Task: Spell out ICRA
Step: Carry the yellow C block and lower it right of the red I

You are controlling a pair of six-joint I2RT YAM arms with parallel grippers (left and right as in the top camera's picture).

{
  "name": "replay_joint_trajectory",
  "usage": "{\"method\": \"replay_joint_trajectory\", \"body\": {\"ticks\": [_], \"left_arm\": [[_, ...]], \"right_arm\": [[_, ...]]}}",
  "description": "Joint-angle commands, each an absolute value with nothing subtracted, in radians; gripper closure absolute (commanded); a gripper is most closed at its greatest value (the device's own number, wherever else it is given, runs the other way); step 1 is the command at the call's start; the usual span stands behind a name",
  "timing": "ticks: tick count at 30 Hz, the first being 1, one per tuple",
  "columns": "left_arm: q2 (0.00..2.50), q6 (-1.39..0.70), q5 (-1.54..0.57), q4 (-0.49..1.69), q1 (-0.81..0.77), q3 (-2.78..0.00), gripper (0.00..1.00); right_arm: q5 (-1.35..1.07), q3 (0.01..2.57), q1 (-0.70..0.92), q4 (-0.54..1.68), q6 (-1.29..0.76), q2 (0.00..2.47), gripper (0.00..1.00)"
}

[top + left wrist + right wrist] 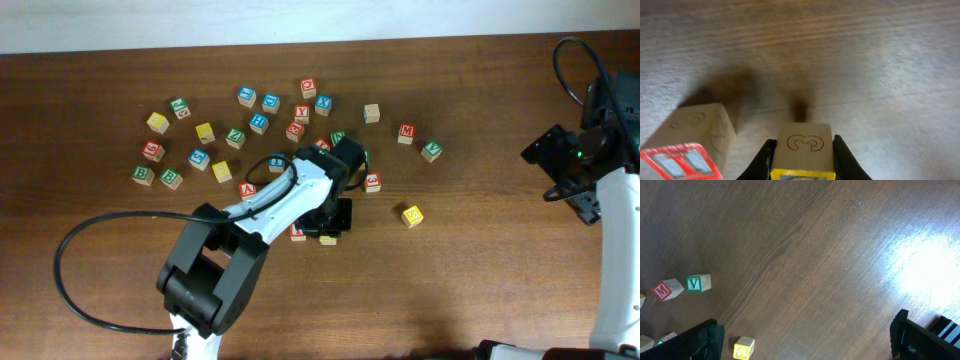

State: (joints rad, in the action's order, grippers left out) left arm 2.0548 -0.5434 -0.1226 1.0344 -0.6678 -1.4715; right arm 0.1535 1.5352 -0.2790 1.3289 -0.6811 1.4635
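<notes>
Clamped in the left gripper [804, 152], jaws narrowed on its sides: yellow-edged block [805, 142], letter unreadable, just beside the red-edged block [690, 150], narrow gap between.
Overhead: both near the desk's middle, yellow toward the right edge from red, row parallel to the front edge; scattered blocks [258, 122] farther back; left arm nearer by far.
Right wrist: right gripper [805, 337] wide, empty, by the right edge.
Next, probably lowering level with red.

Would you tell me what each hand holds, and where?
The left hand grips a block by two opposite sides; the right hand is empty.
</notes>
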Motion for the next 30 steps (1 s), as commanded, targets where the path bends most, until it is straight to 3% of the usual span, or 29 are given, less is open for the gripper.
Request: {"method": "replay_joint_trajectory", "body": {"ticks": [1, 9, 11, 18, 30], "left_arm": [[2.062, -0.568, -0.024, 1.013, -0.668, -1.454, 0.81], [2.063, -0.573, 0.023, 0.999, -0.668, -1.454, 0.81], [2.063, -0.573, 0.022, 1.0, -0.668, -1.454, 0.75], [2.063, -0.573, 0.014, 1.004, -0.668, -1.454, 0.7], [2.062, -0.61, -0.003, 1.007, -0.668, -1.454, 0.77]], "right_arm": [[0.17, 1.539, -0.282, 1.329, -0.685, 1.469, 0.02], [0.17, 1.539, -0.282, 1.329, -0.685, 1.469, 0.02], [0.17, 1.539, -0.282, 1.329, -0.685, 1.469, 0.02], [0.169, 1.539, -0.282, 1.328, -0.685, 1.469, 0.01], [0.169, 1.539, -0.282, 1.328, -0.685, 1.469, 0.02]]}}
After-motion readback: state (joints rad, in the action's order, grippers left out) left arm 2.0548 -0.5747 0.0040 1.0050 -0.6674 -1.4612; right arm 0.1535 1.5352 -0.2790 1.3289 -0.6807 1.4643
